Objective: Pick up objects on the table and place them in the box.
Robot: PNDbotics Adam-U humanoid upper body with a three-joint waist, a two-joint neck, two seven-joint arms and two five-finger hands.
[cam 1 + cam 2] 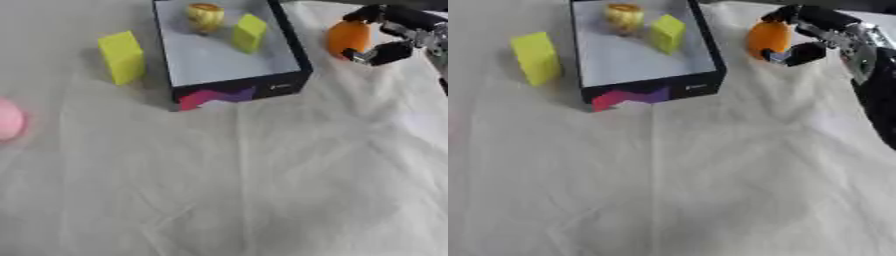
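Observation:
A black-walled box (242,89) with a pale floor stands at the top middle, holding a yellow rounded object (205,16) and a yellow-green block (248,32). Just right of the box, my right hand (390,36) has its fingers curled round an orange ball (347,38), held beside the box's right wall. A second yellow-green block (122,57) stands upright on the cloth left of the box. A pink rounded object (9,119) lies at the far left edge. My left hand shows in neither view.
A creased white cloth (245,180) covers the whole table. My dark right forearm (878,95) runs down the right edge.

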